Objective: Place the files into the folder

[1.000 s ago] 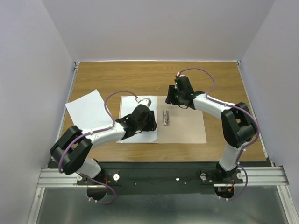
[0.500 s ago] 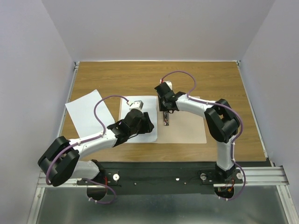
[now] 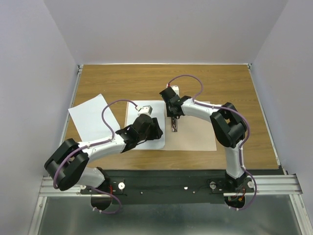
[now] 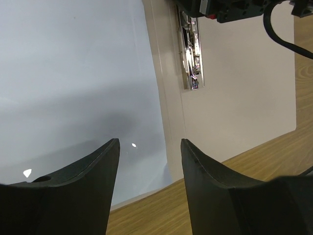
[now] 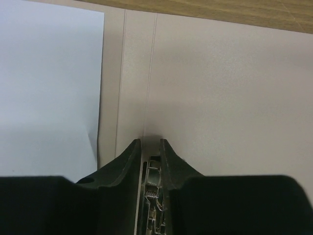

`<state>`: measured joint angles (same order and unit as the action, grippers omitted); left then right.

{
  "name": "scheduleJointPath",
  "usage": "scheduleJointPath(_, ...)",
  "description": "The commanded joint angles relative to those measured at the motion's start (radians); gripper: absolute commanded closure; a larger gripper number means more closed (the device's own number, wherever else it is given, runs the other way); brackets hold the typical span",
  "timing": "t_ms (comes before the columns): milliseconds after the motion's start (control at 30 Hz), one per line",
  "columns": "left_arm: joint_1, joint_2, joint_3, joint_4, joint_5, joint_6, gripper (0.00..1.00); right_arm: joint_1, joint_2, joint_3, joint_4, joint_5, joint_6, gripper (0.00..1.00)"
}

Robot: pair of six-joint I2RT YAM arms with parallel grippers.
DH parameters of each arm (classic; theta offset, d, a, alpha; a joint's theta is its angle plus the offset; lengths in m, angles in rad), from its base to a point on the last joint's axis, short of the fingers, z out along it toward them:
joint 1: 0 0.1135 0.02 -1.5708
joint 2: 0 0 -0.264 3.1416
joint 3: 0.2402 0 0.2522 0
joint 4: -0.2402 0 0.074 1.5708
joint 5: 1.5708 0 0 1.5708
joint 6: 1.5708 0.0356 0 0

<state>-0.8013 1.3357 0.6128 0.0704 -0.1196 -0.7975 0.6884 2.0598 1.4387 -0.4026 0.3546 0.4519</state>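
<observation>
Setting: a wooden table seen from above, with two robot arms reaching in from its near edge.
Folder: the folder lies open and flat at mid-table, pale inner face up, with the metal clip along its fold.
Filed sheet: the first file, plain white, lies on the folder's left leaf, its right edge just beside the fold.
Loose sheet: the second file lies tilted on bare wood, left of the folder, not yet inside.
Left arm: the left gripper hangs low over the first file, jaws spread wide and empty, probably to steady the paper.
Right arm: the right gripper has its jaws drawn narrow on either side of the clip's far end. Whether they actually pinch the metal is unclear. The aim is likely to work the clip so that the paper can be fastened.
</observation>
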Motion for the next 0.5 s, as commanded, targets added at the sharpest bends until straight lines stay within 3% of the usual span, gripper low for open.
scheduleJointPath(0, -0.007, 0.049, 0.021, 0.040, -0.005, 0.009, 0.38, 0.008, 0.043, -0.015, -0.047, 0.023, 0.088, 0.77)
scheduleJointPath(33, -0.006, 0.059, 0.025, 0.043, -0.003, 0.011, 0.38, 0.008, 0.039, -0.023, -0.050, 0.052, 0.106, 0.93)
scheduleJointPath(67, -0.006, 0.075, 0.027, 0.052, 0.004, 0.015, 0.38, 0.008, 0.036, -0.035, -0.064, 0.064, 0.128, 0.99)
scheduleJointPath(367, -0.033, 0.157, 0.111, 0.085, 0.054, 0.053, 0.39, 0.008, 0.011, -0.067, -0.102, 0.101, 0.289, 0.99)
scheduleJointPath(467, -0.050, 0.201, 0.146, 0.088, 0.057, 0.055, 0.46, 0.008, 0.008, -0.069, -0.102, 0.078, 0.326, 0.99)
